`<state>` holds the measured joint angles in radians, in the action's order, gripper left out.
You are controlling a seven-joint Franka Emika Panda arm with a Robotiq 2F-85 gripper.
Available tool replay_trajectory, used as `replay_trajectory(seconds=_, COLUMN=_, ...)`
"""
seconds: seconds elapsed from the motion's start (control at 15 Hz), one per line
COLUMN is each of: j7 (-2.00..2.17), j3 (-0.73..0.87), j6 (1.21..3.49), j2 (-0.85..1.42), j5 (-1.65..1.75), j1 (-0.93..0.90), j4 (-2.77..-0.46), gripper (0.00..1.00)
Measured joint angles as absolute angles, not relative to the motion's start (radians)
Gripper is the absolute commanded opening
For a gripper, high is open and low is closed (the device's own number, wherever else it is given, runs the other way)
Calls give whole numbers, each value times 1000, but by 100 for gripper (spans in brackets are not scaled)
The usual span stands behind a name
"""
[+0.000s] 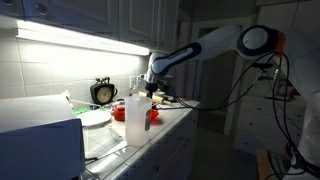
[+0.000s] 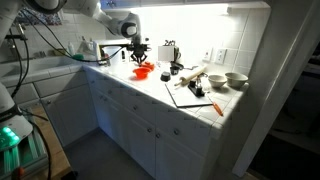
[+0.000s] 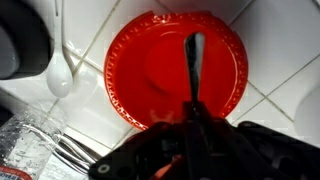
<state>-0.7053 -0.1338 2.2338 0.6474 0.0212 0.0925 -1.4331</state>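
Kitchen scene with the arm reaching over a tiled surface. The hand hangs directly above a red bowl, its fingers drawn fully together on a thin dark rod. The rod projects from between them over the middle of the bowl and carries a pale gleam at its far end. What kind of item the rod is cannot be told, nor whether its tip touches the bowl. The red bowl lies flat on the surface, with a white spoon just beside its rim and a clear plastic item near the lower corner of the wrist view. In both exterior views the hand points downward close over the red bowl. In an exterior view a clear jug stands in front of the bowl, with a round clock against the wall behind. In an exterior view a rolling pin and two pale bowls lie well apart from the red bowl, farther along the surface
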Motion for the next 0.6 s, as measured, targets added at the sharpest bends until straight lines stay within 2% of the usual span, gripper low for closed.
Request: replay_trajectory(seconds=0.6, j7=-754, j3=-158, j6=2112, j2=559, j5=-7, j1=93, j4=-1434, gripper=2)
